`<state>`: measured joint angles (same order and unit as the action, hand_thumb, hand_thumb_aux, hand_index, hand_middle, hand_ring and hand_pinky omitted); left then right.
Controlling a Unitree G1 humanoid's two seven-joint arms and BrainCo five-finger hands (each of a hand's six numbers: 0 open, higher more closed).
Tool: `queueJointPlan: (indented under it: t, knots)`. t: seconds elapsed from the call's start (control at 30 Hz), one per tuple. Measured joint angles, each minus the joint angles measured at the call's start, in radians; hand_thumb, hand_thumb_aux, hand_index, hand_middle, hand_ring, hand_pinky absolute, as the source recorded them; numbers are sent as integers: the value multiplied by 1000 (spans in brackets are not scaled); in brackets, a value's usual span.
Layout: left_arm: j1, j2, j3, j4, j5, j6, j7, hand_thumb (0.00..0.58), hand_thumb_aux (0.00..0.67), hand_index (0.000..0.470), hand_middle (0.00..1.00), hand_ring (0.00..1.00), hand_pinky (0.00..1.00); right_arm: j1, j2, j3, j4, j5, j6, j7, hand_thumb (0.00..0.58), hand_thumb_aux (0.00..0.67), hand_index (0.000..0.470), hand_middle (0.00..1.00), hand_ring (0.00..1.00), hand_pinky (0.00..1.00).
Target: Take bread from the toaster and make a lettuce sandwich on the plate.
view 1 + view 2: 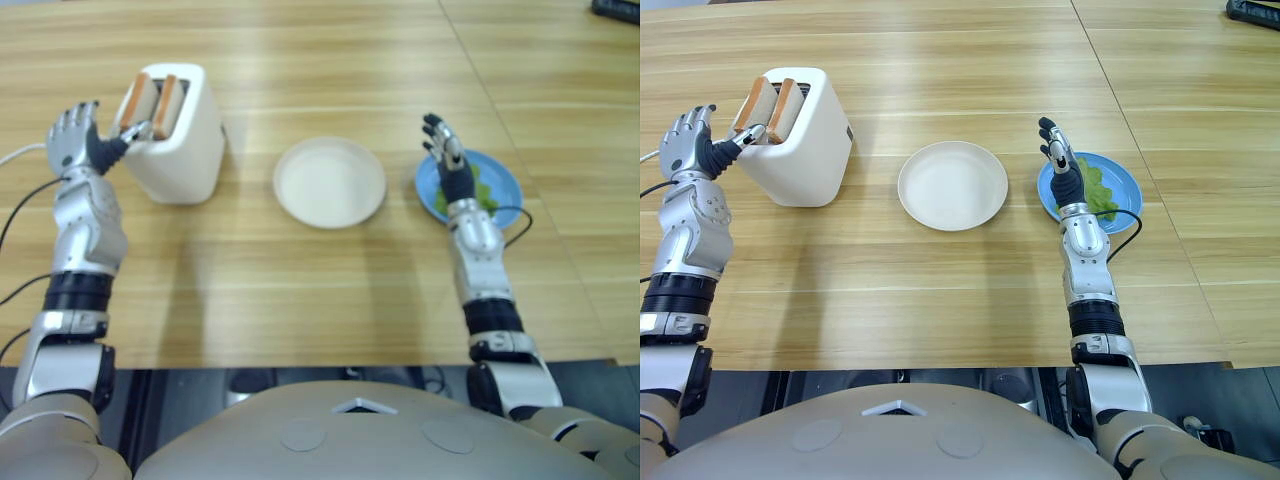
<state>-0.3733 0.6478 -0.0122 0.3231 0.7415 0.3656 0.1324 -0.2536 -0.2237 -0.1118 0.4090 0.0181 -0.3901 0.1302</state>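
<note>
So the left hand (pixel 688 140) is sitting right beside the white toaster (pixel 805 145). Its thumb is reaching over the toaster's edge by the near bread slice (pixel 755 103), and the fingers are sticking up, spread. I'm guessing that's so it can lift the slice straight out. The second slice (pixel 787 106) is standing in the other slot.

The right hand (pixel 1060 160) is hovering over the left side of the blue dish (pixel 1127 180) with fingers straight and close together, holding nothing. It's probably waiting to go for the lettuce (pixel 1100 190) lying there. The white plate (pixel 953 185) is sitting bare between toaster and dish, handy for both arms.

Everything's resting on a pale wood-grain table (pixel 940 60), with some dark object (pixel 1255 10) peeking in at the far right corner.
</note>
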Motion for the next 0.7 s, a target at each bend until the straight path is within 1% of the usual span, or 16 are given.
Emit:
queueJointPlan:
  t: [0.23, 0.27, 0.3, 0.33, 0.37, 0.4, 0.6, 0.63, 0.67, 0.7]
  knots:
    - [-14, 4, -57, 48, 43, 54, 28, 0, 0, 0, 0, 0, 0, 10, -11, -1, -33, 0, 4, 1, 0, 0, 0, 0, 0, 0]
    - [-16, 5, -59, 51, 44, 59, 31, 83, 50, 34, 0, 0, 0, 10, -12, -2, -34, 0, 6, 1, 0, 0, 0, 0, 0, 0]
    - [-19, 7, -61, 54, 44, 63, 34, 500, 420, 289, 0, 0, 0, 13, -12, -2, -36, 1, 7, 1, 0, 0, 0, 0, 0, 0]
    - [-24, 7, -63, 54, 44, 67, 42, 500, 420, 289, 0, 0, 0, 17, -13, -2, -38, 1, 9, 1, 0, 0, 0, 0, 0, 0]
    - [-32, 7, -68, 54, 45, 70, 44, 571, 589, 404, 0, 0, 0, 19, -13, -2, -38, 1, 10, 1, 0, 0, 0, 0, 0, 0]
    - [-37, 7, -70, 54, 46, 70, 45, 580, 670, 460, 0, 0, 0, 19, -13, -2, -38, 1, 10, 1, 0, 0, 0, 0, 0, 0]
    - [-47, 7, -95, 43, 62, 64, 80, 580, 670, 460, 0, 0, 0, 29, -19, -4, -69, 1, 16, 1, 0, 0, 0, 0, 0, 0]
    - [-45, 5, -98, 31, 64, 59, 89, 580, 670, 460, 98, 98, 98, 29, -19, -4, -70, 1, 17, 1, 0, 0, 0, 0, 0, 0]
    - [-45, 1, -103, 21, 66, 56, 94, 580, 670, 460, 443, 443, 443, 29, -19, -4, -70, 1, 18, 1, 0, 0, 0, 0, 0, 0]
    - [-42, -1, -109, 10, 69, 50, 104, 580, 670, 460, 941, 941, 941, 29, -19, -4, -71, 1, 20, 2, 0, 0, 0, 0, 0, 0]
